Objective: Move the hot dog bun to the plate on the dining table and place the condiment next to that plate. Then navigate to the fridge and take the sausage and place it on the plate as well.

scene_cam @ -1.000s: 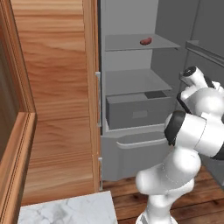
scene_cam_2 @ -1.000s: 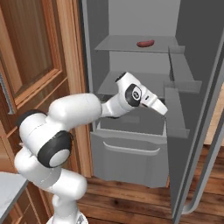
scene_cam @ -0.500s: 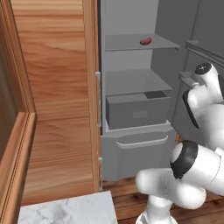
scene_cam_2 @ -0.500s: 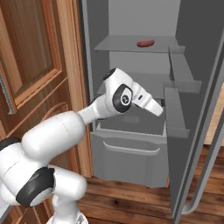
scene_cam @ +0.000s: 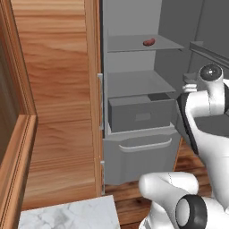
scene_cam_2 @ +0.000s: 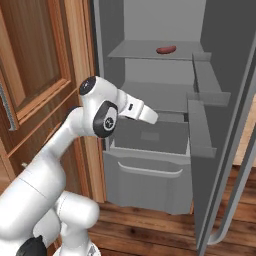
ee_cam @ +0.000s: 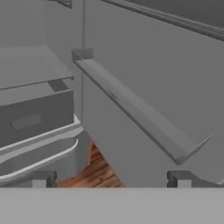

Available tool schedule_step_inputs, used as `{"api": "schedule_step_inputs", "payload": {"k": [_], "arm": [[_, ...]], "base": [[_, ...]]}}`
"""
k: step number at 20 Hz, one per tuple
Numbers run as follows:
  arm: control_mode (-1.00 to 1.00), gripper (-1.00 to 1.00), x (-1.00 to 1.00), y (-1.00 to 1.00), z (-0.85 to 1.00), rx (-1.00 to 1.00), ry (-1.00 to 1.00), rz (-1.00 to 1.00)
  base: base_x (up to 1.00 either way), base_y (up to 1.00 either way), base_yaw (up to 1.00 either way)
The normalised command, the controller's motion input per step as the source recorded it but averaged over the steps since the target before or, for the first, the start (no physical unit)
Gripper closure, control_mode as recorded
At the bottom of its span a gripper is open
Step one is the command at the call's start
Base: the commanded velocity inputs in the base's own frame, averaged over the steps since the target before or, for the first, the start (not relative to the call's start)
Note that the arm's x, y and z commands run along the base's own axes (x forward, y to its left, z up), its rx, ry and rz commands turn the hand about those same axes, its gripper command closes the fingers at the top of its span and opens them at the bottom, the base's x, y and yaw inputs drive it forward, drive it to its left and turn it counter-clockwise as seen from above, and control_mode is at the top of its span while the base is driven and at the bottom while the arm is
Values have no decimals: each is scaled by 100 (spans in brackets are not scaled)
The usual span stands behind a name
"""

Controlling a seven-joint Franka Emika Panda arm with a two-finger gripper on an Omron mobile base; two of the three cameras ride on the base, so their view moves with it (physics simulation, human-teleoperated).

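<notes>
1. Above and beyond the gripper (ee_cam: 111,178), on the upper shelf (scene_cam_2: 150,51) of the open fridge (scene_cam: 138,116), lies the sausage (scene_cam_2: 166,49): small, dark red-brown, alone on the grey shelf, untouched.
2. Gripper state: fingers spread wide, nothing between them. In the hand view the two dark tips stand far apart, with only fridge interior and a strip of wood floor (ee_cam: 94,173) in the gap.
3. Step in hand, by my reading: the fridge leg of the task. The base is parked in front of the fridge and the arm is reaching in at about drawer height; the sausage pick has not begun.
4. Pointing: the hand looks toward the door side. A door shelf (ee_cam: 140,116) runs diagonally ahead of the tips; the grey drawer (ee_cam: 35,116) and the lower bin (scene_cam_2: 147,175) sit off to the hand's left.
5. Next move calls for: raising the hand well above its present level, turning it toward the upper shelf, then lining the open fingers either side of the sausage before closing. Clearance looks tight under the shelf edge, so a shallow approach seems wise.
6. Surface: the shelf is flat, smooth and grey; a curved, elongated sausage may roll if nudged.
7. Room: wood cabinet panelling (scene_cam: 58,112) left of the fridge, wood plank floor below, a corner of marble top (scene_cam: 67,217) near the base.
</notes>
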Motion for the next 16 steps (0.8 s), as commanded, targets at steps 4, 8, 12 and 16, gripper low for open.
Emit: {"api": "schedule_step_inputs", "payload": {"k": [4,8,12,16], "arm": [[-100,-100,-1,100,41,15,16,40],[-100,-100,-29,90,4,5,10,27],[-100,-100,-36,45,-7,-2,0,1],[100,-100,0,-3,-12,-2,0,-8]], "base": [[0,0,0],[0,0,0],[0,0,0],[0,-9,-3]]}}
